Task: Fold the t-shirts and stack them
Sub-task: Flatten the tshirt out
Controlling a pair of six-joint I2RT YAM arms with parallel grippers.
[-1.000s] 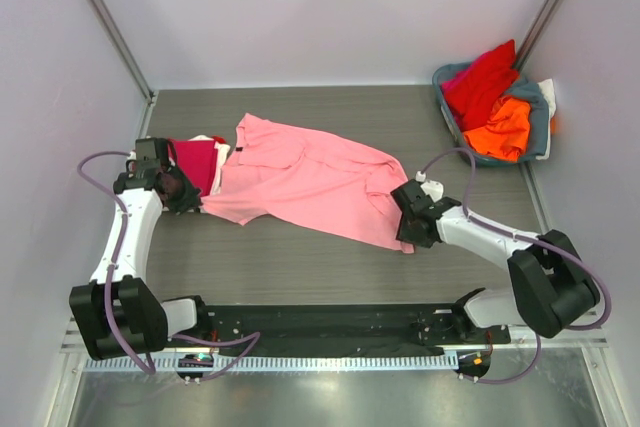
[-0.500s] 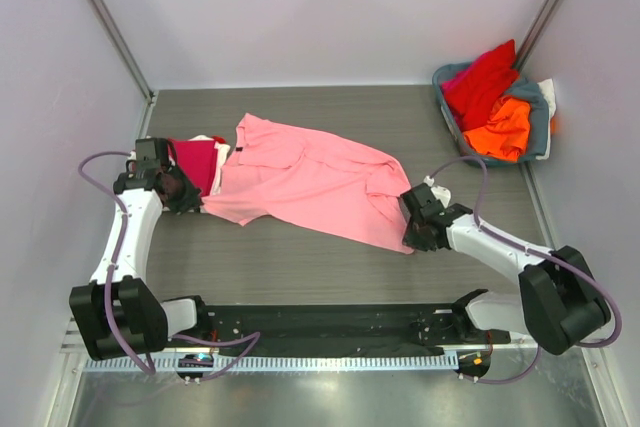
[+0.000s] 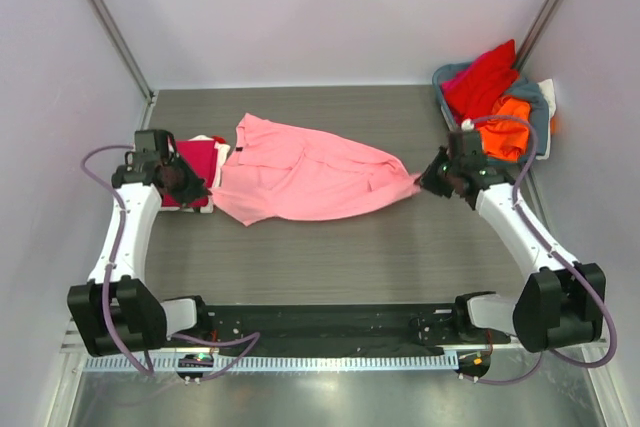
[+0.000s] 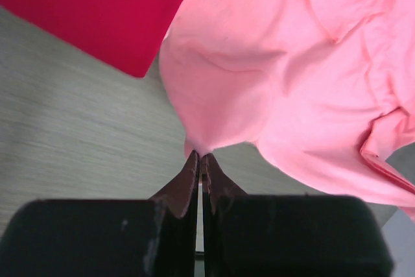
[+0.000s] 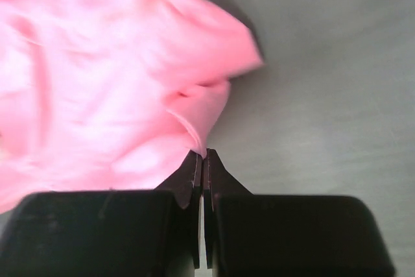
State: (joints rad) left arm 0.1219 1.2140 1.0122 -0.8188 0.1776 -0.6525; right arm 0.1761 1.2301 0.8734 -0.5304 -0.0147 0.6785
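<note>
The grey wood-grain worktop (image 3: 330,257) takes up most of what I see, walled in at the far edge and both sides. Across its middle, nearer the far edge than the near one, lies the light pink t-shirt (image 3: 300,182), the biggest cloth here. It is spread out but rumpled, wide towards the left edge and drawn to a narrow point towards the right edge. From the left wrist its folds (image 4: 292,63) fill the upper right of the view; from the right wrist it (image 5: 97,82) is blurred.

In the far right corner stands the grey-blue basket (image 3: 540,132), holding a heaped red shirt (image 3: 485,77) and, in front of that, an orange shirt (image 3: 515,107).

By the left edge sits a folded crimson shirt (image 3: 195,162), just beside the pink one, with a white shirt (image 3: 205,139) peeping out underneath it. The crimson cloth (image 4: 97,11) also shows in the left wrist view, lying flat.

The left gripper (image 3: 200,187) has its jaws pressed together on the pink shirt's left corner, the cloth pinched right at the fingertips (image 4: 200,157). The right gripper (image 3: 425,180), near the basket, is likewise clamped tight on the shirt's pointed right end, with a fold of pink caught at its tips (image 5: 202,155).
</note>
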